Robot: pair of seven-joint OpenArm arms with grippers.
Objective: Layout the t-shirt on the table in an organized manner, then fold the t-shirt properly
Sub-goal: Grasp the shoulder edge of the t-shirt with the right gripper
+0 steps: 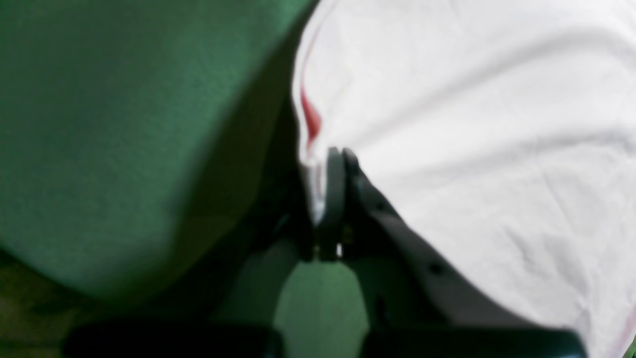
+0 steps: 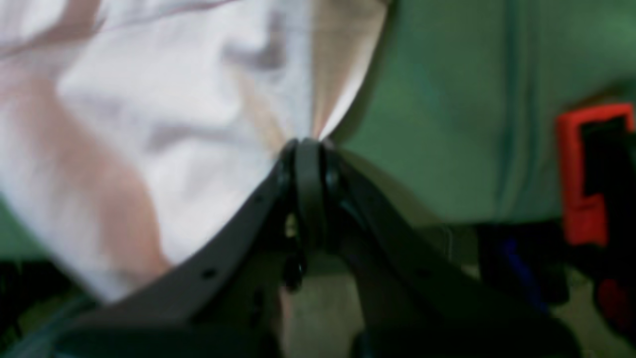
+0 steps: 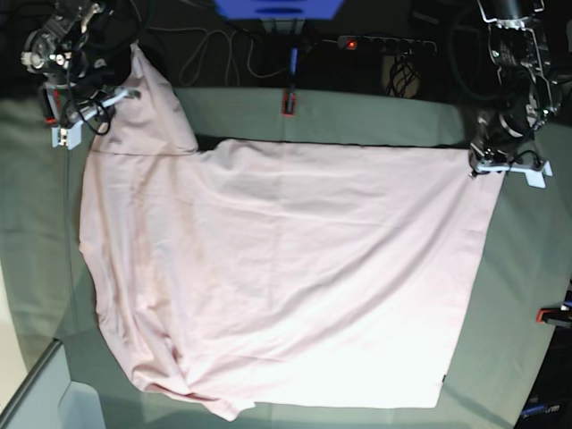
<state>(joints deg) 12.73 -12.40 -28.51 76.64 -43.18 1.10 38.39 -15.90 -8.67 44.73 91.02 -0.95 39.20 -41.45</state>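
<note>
Pinching t-shirt [image 3: 286,277] corners, both jaws clamped | table [image 3: 357,112] beneath | red clamp [image 2: 584,174] beside right jaws

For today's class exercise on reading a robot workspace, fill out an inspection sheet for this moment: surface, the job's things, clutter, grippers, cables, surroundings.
Surface: the table, grey-green cloth, faint creases.
Job's things: the t-shirt, pale pink, spread wide with no lettering showing; both far corners lifted, near edge rumpled.
Clutter: nothing seen.
Grippers: the left gripper shut on a shirt edge; the right gripper shut on a raised corner.
Cables: dark cables looped behind the table's far edge.
Surroundings: red-orange clamp at the far edge, power strip with a lit switch, blue object beyond.
</note>
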